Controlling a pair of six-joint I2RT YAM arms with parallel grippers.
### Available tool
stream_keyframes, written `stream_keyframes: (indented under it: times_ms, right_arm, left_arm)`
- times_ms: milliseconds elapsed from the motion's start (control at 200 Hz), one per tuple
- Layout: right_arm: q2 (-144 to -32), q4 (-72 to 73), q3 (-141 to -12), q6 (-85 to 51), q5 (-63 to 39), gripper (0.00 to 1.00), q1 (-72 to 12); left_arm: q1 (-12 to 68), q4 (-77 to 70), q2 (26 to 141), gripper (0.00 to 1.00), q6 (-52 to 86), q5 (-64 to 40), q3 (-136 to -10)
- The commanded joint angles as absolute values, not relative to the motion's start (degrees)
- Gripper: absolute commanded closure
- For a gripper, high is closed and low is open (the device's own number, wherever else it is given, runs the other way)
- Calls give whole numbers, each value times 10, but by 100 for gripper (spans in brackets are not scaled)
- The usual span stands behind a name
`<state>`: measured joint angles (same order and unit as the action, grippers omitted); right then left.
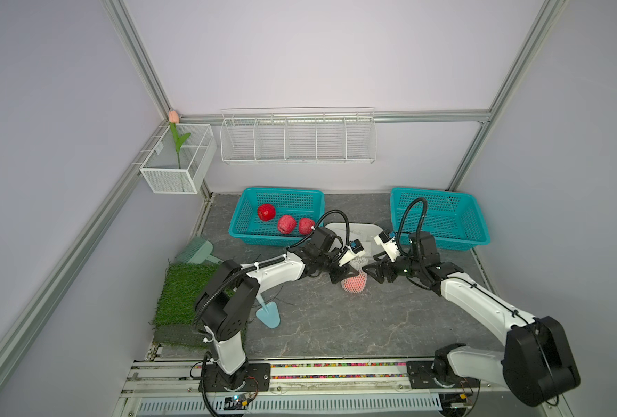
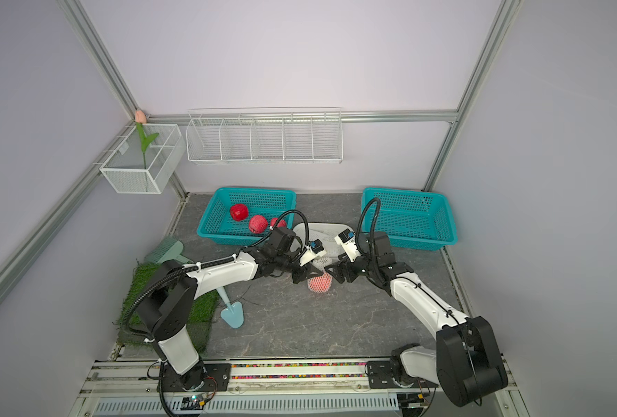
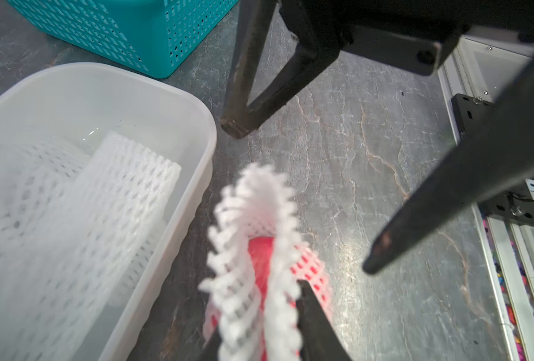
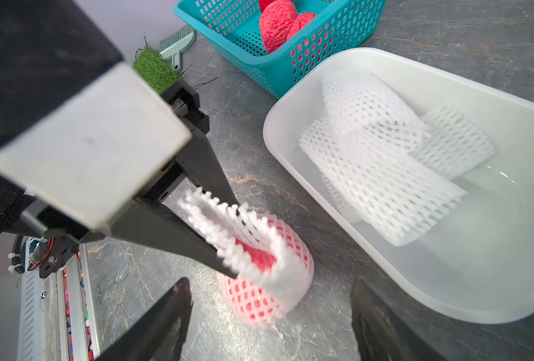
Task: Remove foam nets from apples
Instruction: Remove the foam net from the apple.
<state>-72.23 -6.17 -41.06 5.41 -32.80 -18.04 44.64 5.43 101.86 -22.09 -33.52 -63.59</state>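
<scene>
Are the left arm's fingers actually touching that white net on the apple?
Touching. In the right wrist view the left gripper has its fingers pinched on the frilly open end of the net, foam squeezed between them.

Grey marbled table (image 1: 335, 325): left teal basket (image 1: 281, 198) at the back edge, right teal basket (image 1: 440, 216) in the back right corner, white tub (image 1: 354, 226) between them, a bit nearer. Along the left edge, grass mat (image 1: 180, 289) with green brush (image 1: 195, 251) at its back edge and blue scoop (image 1: 268, 315) just off its right side. Back wall has a white wire rack (image 1: 298, 139); left wall has a mesh box (image 1: 171, 177) with a pink tulip (image 1: 173, 116) standing in it.
</scene>
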Motion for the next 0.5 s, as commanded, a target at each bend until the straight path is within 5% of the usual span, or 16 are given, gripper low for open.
stream_keyframes:
  times_ms: [0,495]
  right_arm:
    - [-728,-75,-405,72,-355,19,-176]
    - [-789,-63,-418,62,-369,18,-207]
  left_arm:
    - [447,37,998,74,-230,-325,-623]
    - [448,22,965,77,-230,-315,-603]
